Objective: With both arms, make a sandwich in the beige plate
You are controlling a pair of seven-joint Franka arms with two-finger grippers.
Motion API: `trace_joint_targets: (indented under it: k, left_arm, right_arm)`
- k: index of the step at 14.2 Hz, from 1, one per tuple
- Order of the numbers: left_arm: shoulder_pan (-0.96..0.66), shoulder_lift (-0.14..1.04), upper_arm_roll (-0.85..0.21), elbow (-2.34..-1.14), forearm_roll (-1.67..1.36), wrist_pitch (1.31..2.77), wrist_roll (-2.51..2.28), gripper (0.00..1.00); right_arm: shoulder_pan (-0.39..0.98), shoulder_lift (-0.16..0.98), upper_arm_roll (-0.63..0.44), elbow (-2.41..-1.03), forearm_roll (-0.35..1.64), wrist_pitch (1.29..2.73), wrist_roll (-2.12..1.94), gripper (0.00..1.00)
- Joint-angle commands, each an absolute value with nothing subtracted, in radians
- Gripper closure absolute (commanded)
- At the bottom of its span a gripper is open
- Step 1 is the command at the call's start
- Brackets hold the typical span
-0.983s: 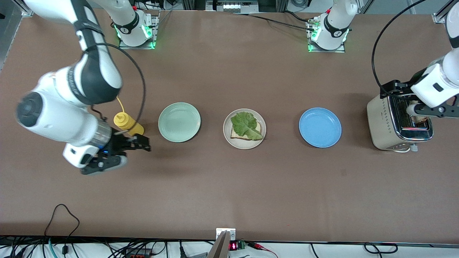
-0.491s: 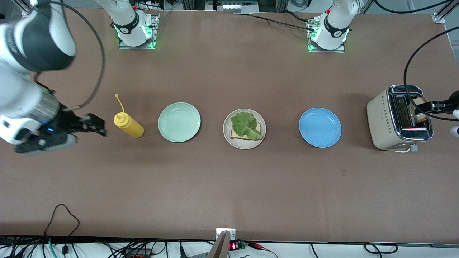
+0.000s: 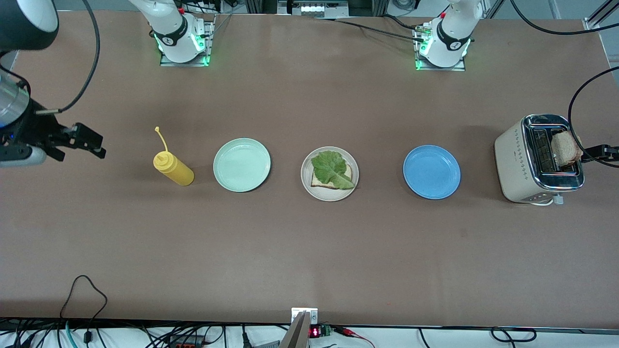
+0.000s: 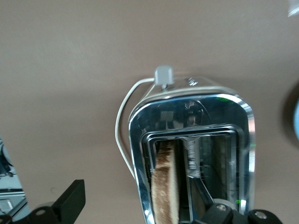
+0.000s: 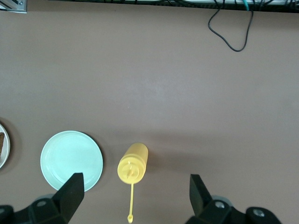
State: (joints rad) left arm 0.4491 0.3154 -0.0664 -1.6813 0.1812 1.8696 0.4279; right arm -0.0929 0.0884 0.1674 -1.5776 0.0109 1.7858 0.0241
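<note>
Left gripper (image 3: 610, 153) open at right edge beside toast (image 3: 566, 149) in toaster (image 3: 537, 159), right gripper (image 3: 82, 141) open at left edge; next, probably grasping toast for beige plate (image 3: 306, 186).

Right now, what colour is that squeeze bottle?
Yellow; the squeeze bottle shows best in the front view.

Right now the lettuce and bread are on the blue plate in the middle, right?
No. The blue plate has nothing on it. The lettuce and bread lie on the beige plate in the middle, as the front view shows.
</note>
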Motion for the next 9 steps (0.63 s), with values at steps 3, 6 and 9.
trace_joint_targets:
  k: [3,6,9]
  left_arm:
    - [0.48,0.281,-0.087,-1.798,0.123,1.908,0.448,0.0]
    - [0.482,0.265,-0.087,-1.841,0.121,1.908,0.449,0.19]
    - [0.502,0.264,-0.086,-1.847,0.121,1.898,0.465,0.59]
  right_arm:
    - [-0.077,-0.067,0.196,-1.723,-0.034,1.795,0.107,0.0]
    - [-0.06,-0.08,0.187,-1.727,-0.04,1.792,0.126,0.0]
    - [-0.06,-0.075,0.154,-1.717,-0.04,1.778,0.108,0.0]
